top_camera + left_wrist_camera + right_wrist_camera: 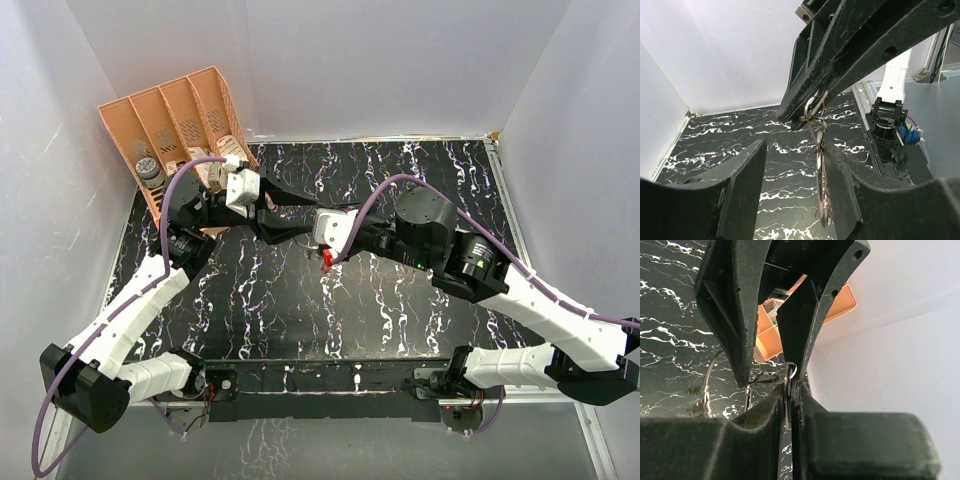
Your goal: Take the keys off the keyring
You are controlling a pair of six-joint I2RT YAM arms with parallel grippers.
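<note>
The right hand (801, 119) is pressed together on the keyring (813, 107) and holds it up off the desk (715, 131). The keys (823, 195) dangle below it in a tight stack. The left hand (796, 148) is spread about halfway, with a finger on either side of that stack and nothing pinched. The keys hang just against the inner face of one finger. From above, the two hands meet over the middle of the desk.

The step in hand looks like singling out one key. The left hand would do well to centre first, so that both fingers meet the metal together and do not shove the stack sideways. It should then close on a single key and work it round the wire coil toward the split. Where that split lies cannot be made out here. The pull wants to be gentle, because a hard tug could twist the thin ring out of the right hand's pinch.
</note>
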